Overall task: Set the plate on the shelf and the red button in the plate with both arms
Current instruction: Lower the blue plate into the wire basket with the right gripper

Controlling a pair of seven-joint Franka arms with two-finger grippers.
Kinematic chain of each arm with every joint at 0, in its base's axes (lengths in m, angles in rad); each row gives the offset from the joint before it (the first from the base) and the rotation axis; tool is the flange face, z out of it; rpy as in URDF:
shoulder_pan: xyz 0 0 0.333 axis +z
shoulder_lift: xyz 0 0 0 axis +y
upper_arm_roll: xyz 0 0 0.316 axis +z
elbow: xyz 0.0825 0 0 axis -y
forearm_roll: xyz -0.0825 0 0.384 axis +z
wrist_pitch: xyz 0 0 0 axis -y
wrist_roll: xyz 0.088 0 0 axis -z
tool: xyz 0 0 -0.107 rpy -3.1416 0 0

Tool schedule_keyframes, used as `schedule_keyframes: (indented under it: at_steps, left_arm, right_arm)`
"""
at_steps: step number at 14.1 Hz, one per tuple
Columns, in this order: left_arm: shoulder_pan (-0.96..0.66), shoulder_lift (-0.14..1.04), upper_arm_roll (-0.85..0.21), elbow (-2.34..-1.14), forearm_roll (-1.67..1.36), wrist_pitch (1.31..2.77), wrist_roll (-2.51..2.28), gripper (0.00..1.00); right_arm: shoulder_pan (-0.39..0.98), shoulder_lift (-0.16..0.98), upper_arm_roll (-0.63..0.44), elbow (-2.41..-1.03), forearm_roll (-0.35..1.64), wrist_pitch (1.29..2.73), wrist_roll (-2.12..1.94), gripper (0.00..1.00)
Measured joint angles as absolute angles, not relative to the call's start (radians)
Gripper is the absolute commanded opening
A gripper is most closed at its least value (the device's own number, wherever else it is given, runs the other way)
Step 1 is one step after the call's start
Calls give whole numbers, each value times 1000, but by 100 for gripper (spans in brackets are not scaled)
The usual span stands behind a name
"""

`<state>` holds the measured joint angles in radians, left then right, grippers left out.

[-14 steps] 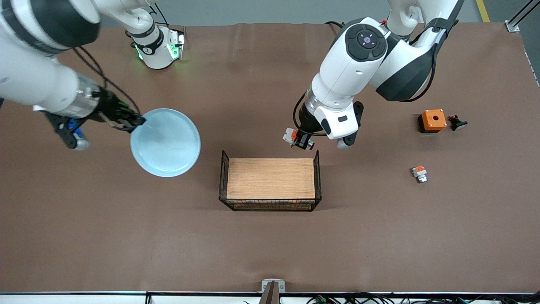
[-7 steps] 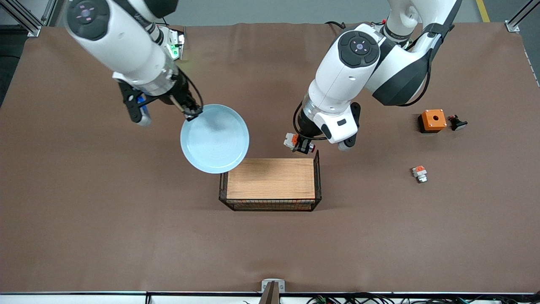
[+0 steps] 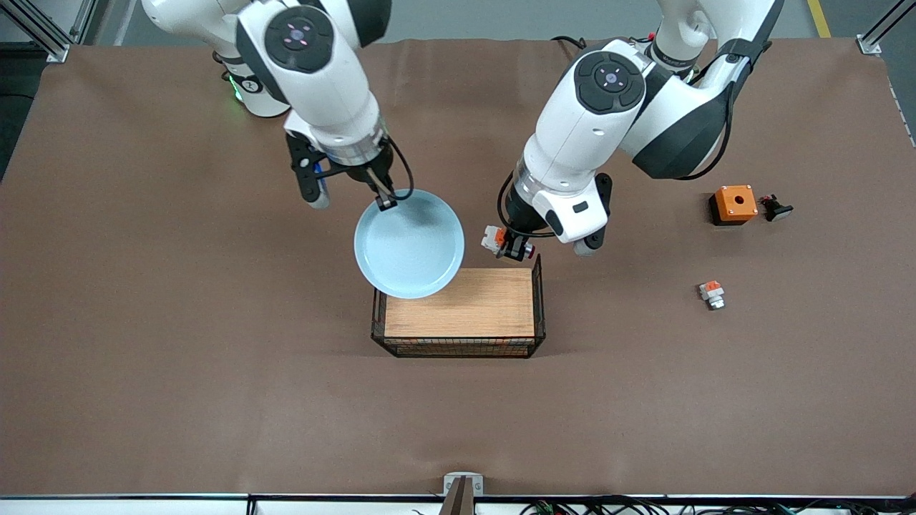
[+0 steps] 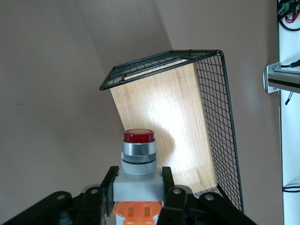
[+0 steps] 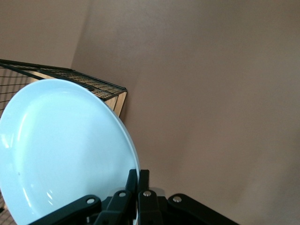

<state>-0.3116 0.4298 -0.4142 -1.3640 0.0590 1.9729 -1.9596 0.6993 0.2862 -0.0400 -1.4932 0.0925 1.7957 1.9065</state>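
Glossy plate [image 3: 409,244], wood-floored wire basket [image 3: 538,300]

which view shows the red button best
The left wrist view: the red button fills the foreground, dark red cap up, clamped by the left gripper over the wire basket. The front view shows it only as a tiny part. The right wrist view does not show it.

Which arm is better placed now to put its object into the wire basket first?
Probably the right. Its tool grips the plate by the rim, and the plate already overlaps the basket. The left tool holds the red button just outside the basket's rim.
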Motion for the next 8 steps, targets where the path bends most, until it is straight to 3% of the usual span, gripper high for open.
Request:
schedule_keyframes:
  at_steps: [8]
  left_arm:
    - [-310, 430, -412, -1363, 59, 1973, -1960, 31]
  right_arm:
    - [747, 414, -42, -1442, 54, 1921, 2203, 0]
